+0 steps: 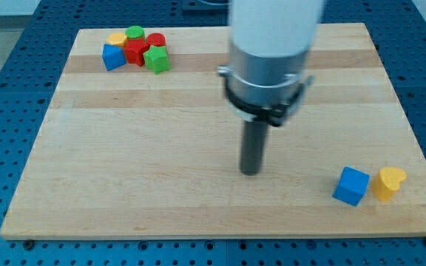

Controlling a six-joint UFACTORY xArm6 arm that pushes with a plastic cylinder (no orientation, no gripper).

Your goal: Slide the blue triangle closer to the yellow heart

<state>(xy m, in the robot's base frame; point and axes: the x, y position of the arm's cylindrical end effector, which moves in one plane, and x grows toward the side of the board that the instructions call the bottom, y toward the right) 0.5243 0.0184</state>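
Observation:
The blue triangle (112,57) lies at the view's top left of the wooden board, on the left edge of a cluster of blocks. The yellow heart (388,182) lies near the board's bottom right corner, right next to a blue cube (351,185). My tip (251,172) rests on the board near the middle, a little right of centre. It is far from the blue triangle and well to the left of the blue cube and the yellow heart. It touches no block.
The cluster at the top left also holds a yellow block (117,38), a green block (134,33), a red block (137,52), another red block (156,40) and a green star (157,60). The wooden board (124,185) lies on a blue perforated table.

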